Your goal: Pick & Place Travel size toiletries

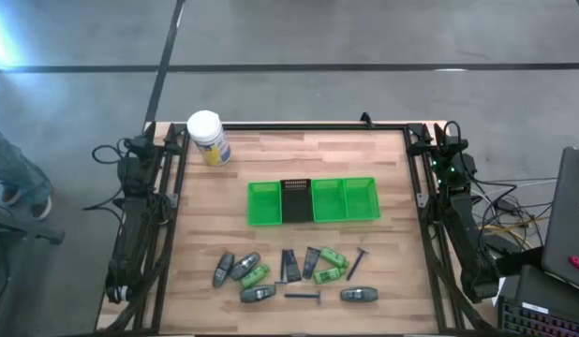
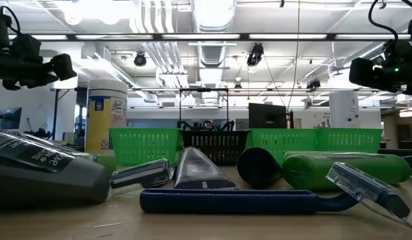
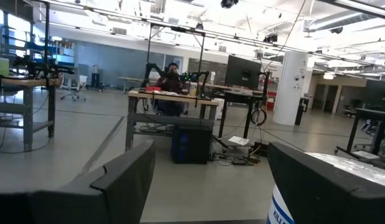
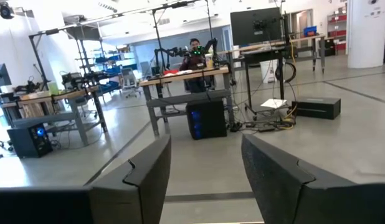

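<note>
The travel size toiletries lie in a loose cluster near the table's near edge, all resting flat on the wood. They include grey tubes (image 1: 244, 267) (image 2: 39, 175), green mini bottles (image 1: 255, 275) (image 2: 339, 168), dark packets (image 1: 289, 265) and dark-handled razors (image 1: 302, 296) (image 2: 226, 199). My left gripper (image 1: 163, 140) (image 3: 208, 163) is parked at the far left corner, open, facing the room. My right gripper (image 1: 437, 140) (image 4: 205, 157) is parked at the far right corner, also open. Both are far from the toiletries.
A green four-compartment tray (image 1: 346, 219) (image 2: 146, 143) stands at the table's middle, one compartment holding a dark insert (image 1: 296, 199). A big white jar with a yellow label (image 1: 207, 137) (image 2: 106, 123) (image 3: 286, 210) stands near the far left corner, beside my left gripper. A person (image 1: 13, 178) stands off the table's left.
</note>
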Controlling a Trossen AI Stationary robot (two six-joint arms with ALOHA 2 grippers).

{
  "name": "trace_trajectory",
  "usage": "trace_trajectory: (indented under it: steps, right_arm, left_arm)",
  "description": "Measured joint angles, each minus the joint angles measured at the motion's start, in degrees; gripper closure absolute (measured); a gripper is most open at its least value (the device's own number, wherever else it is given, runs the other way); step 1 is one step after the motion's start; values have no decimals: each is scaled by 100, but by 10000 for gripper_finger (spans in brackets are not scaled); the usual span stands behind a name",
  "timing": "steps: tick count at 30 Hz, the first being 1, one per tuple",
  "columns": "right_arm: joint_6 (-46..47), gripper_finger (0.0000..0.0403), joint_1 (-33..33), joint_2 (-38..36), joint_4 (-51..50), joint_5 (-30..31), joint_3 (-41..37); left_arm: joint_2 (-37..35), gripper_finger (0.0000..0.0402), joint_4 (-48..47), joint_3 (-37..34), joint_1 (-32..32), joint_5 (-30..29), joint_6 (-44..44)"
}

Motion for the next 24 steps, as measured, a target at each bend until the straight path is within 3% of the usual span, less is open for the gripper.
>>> trace_trajectory:
  steps: [5,8,11,18,24]
  right_arm:
    - [213,204,0,0,11,-10,0]
    - [1904,210,8,-1,-21,-288,0]
    - [3492,218,8,-3,-211,-904,2]
    - [4984,238,16,19,-155,-3267,2]
    - [6023,255,99,20,975,-3621,2]
  left_arm:
    - [0,87,0,0,1,0,0]
    - [-1,87,-1,0,0,0,-1]
    - [-1,87,-1,0,-1,-1,-1]
    - [-2,87,-2,0,-1,0,0]
    - [0,87,-2,0,-1,0,0]
